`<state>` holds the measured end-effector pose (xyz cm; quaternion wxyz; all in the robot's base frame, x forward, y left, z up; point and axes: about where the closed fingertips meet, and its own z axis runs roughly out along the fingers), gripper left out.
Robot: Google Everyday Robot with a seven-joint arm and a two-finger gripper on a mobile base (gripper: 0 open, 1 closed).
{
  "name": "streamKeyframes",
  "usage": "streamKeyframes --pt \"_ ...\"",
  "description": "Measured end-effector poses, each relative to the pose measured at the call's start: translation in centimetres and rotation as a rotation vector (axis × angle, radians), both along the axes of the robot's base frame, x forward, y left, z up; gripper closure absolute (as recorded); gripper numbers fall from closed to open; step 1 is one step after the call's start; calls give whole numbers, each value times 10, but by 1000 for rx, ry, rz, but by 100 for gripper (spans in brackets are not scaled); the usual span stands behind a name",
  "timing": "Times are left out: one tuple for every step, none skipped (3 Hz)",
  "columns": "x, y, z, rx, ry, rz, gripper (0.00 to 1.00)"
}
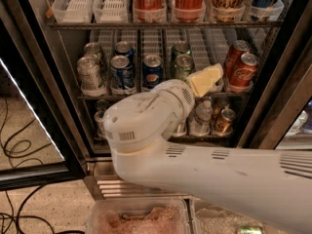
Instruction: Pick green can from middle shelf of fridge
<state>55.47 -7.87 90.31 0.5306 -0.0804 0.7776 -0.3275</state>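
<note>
The fridge (45, 57) stands open in the camera view. Two green cans sit one behind the other in a lane of the middle shelf (157, 44); the front green can (181, 65) shows its silver top. My gripper (206, 79), cream-coloured at the end of the bulky white arm (146, 118), hangs just right of the front green can, level with its lower half and in front of the shelf edge. The arm hides the shelf's front rail below the can.
Blue Pepsi cans (122, 72) and silver cans (90, 75) stand left of the green ones, red cola cans (241, 66) to the right. Cans and a few bottles (202, 117) stand on the rack below. The glass door (24, 130) hangs open left; cables (14, 147) lie on the floor.
</note>
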Motion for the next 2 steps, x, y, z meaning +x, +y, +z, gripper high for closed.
streamKeyframes --pt "-21 -56 -7 309 62 -77 0" --pt "-20 -46 -1 217 72 -42 0"
